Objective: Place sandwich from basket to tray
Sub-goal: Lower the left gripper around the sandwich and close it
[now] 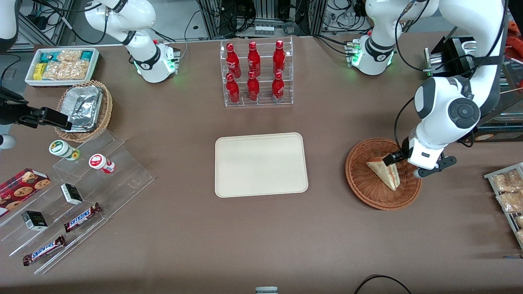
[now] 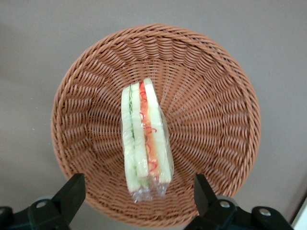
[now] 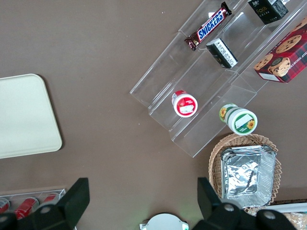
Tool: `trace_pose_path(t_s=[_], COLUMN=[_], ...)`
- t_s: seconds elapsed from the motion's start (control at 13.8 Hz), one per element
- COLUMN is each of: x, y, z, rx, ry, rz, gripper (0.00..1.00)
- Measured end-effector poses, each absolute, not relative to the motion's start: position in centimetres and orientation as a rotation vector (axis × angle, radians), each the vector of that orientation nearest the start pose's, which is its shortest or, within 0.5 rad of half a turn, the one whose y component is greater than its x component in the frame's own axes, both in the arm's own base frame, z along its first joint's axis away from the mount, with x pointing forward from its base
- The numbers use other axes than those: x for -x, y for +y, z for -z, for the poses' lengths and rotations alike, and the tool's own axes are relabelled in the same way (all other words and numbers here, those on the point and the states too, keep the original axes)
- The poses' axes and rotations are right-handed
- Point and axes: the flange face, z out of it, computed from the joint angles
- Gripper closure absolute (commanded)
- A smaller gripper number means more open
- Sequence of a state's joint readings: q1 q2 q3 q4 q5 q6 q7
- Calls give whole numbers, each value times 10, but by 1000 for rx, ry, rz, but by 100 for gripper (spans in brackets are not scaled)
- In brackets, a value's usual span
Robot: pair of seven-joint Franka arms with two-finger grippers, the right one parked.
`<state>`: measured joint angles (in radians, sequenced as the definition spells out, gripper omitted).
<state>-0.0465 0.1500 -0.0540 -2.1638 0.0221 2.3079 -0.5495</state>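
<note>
Hovering over the basket (image 1: 383,174), your hand (image 2: 138,194) hangs with its two fingers (image 2: 72,191) spread wide apart and gripping nothing; in the wrist view the sandwich (image 2: 145,139) lies between and past the fingertips, not touched by either. You can see the sandwich resting on the basket's woven floor, wrapped in clear film, its white bread layers and red, green and orange filling turned up toward the wrist camera. From the front it reads as a pale wedge with its point away from the tray (image 1: 261,164), partly covered by the arm's wrist. The basket sits on the brown surface (image 1: 261,237) toward the working arm's end, well apart from the tray, which lies flat near the middle with nothing on it. Farther from the front camera than the tray stands a clear rack of red bottles (image 1: 256,72). Toward the parked arm's end you have a tan wicker basket with foil trays (image 1: 83,108), a white bin of snack packets (image 1: 62,65), and clear stepped shelves (image 1: 77,200) carrying two small tubs, chocolate bars and little dark boxes.
</note>
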Motion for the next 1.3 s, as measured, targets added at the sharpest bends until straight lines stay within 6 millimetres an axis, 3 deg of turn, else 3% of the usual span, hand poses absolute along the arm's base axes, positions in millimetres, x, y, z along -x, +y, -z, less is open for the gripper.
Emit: trace_pose_path(t_s=[0.29, 0.87, 0.94, 1.01, 1.23, 1.3], x=[-548, -548, -548, -548, -548, -548], y=[-55, -63, -65, -66, -67, -67], z=[-302, -266, -262, -259, -256, -256], rx=[3022, 3015, 3017, 3018, 3020, 3020], ry=[-827, -826, -822, -819, -816, -815], rz=[-8, -65, -67, -70, -71, -70], gripper=[0, 0, 5, 17, 79, 87])
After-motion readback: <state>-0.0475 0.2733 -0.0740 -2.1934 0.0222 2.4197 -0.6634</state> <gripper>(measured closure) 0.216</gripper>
